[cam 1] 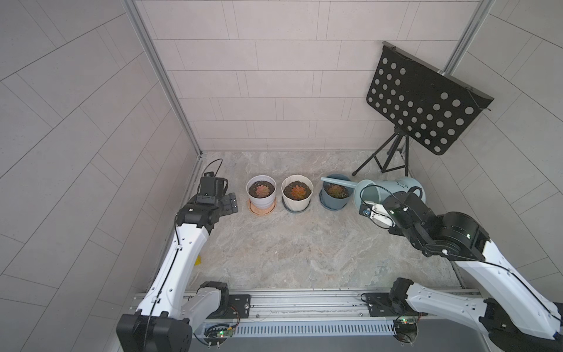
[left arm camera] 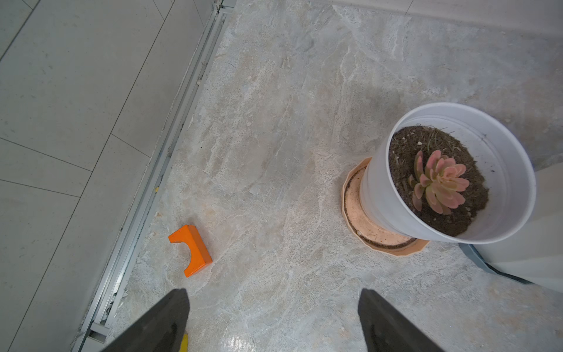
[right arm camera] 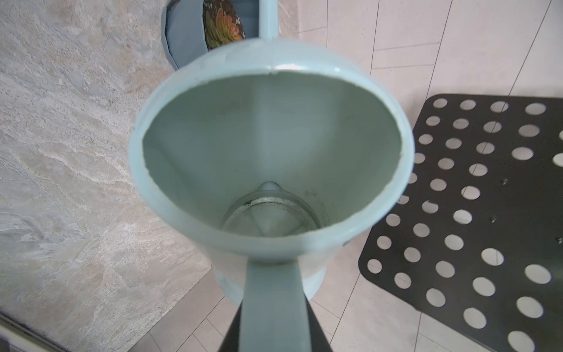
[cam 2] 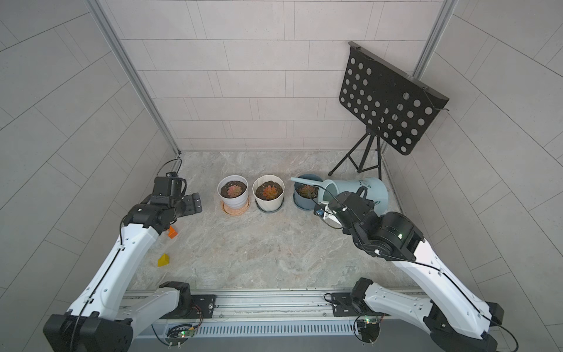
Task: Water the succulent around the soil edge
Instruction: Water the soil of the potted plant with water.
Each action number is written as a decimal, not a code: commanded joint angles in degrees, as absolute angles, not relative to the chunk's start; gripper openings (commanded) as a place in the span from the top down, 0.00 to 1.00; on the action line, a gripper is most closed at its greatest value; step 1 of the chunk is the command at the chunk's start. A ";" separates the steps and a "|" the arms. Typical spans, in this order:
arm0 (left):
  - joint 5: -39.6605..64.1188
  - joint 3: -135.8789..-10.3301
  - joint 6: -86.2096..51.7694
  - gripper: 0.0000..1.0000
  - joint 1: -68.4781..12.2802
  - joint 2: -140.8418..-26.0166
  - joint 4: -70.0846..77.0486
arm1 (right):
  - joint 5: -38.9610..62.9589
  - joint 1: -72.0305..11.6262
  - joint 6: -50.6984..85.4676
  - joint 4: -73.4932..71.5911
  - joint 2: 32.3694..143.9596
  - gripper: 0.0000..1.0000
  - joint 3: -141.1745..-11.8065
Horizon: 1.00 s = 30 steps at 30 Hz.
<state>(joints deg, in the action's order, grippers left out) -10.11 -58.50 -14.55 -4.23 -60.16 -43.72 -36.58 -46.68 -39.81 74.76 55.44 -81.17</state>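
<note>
A light blue watering can (cam 1: 393, 189) (cam 2: 365, 189) (right arm camera: 271, 146) hangs tipped to the left, with my right gripper (right arm camera: 273, 320) shut on its handle (right arm camera: 274, 289). Its long spout (cam 1: 339, 182) (cam 2: 306, 182) reaches across the far side of the blue-grey pot (cam 1: 333, 203), just above the soil edge behind the reddish-green succulent (cam 1: 335, 190) (cam 2: 305, 191) (right arm camera: 224, 26). No stream of water shows. In the right wrist view a little water lies at the can's bottom. My left gripper (cam 1: 230, 205) (cam 2: 193, 205) (left arm camera: 272, 304) hovers open over bare floor, left of the white pot.
A white pot (cam 1: 261, 199) (left arm camera: 380, 189) on a peach saucer and a cream pot (cam 1: 297, 201) each hold a succulent, left of the blue-grey one. A black perforated music stand (cam 1: 423, 103) (right arm camera: 475, 213) stands back right. An orange block (left arm camera: 193, 248) and a yellow block (cam 2: 163, 260) lie near the left wall.
</note>
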 commanded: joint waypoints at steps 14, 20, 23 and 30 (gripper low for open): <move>-10.47 -58.71 -14.78 0.05 -3.84 -58.83 -43.58 | -45.62 -53.21 -41.57 72.71 63.52 1.00 -86.83; -9.98 -58.72 -14.82 0.05 -3.85 -58.92 -43.48 | -46.45 -54.73 -40.14 75.76 64.39 1.00 -86.85; -9.67 -58.71 -14.77 0.06 -3.86 -58.90 -43.50 | -47.06 -55.06 -39.81 76.55 64.76 1.00 -86.23; -9.23 -58.80 -14.68 0.06 -3.86 -58.89 -43.59 | -47.82 -55.28 -39.73 77.08 65.90 1.00 -85.53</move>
<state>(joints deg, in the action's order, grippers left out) -9.41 -58.50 -14.55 -4.23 -59.75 -43.57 -44.21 -54.87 -40.58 76.71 65.93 -85.36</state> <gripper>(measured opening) 0.944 0.213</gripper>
